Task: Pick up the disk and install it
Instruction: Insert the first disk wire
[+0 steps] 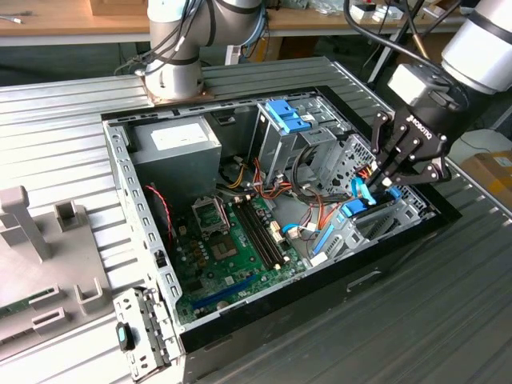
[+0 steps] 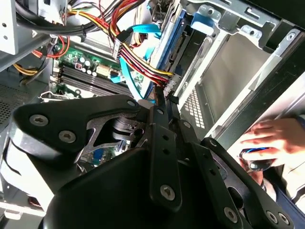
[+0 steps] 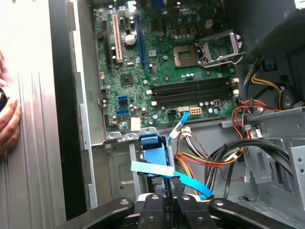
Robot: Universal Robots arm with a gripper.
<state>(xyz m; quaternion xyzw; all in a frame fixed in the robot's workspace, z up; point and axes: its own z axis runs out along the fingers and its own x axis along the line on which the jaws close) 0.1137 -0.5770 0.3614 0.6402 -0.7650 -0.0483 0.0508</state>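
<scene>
1. Your hand is down at the front corner of the open computer case, on the exterior view's right, with its fingertips poking into the drive bay.
2. In both wrist views the fingers are pulled in close with just a narrow gap. As far as I can make out, they're pinched on the end of the disk.
3. The disk stands on edge inside that metal bay, partway in. Its blue side frame shows in the exterior view and in the first wrist view, just beyond the hand.
4. A flat light-blue cable lies across the blue frame, right next to the fingertips. A bundle of red, yellow and black wires runs in beside the disk and ends near where the hand closes.
5. The motherboard lies flat on the case floor, well apart from the disk.
6. The grey power-supply box is at the far corner of the case. The blue bracket sits on top of the drive cage between that box and your hand.
7. A person's hand rests on the ribbed bench just outside the case wall. It also shows in the second wrist view.
</scene>
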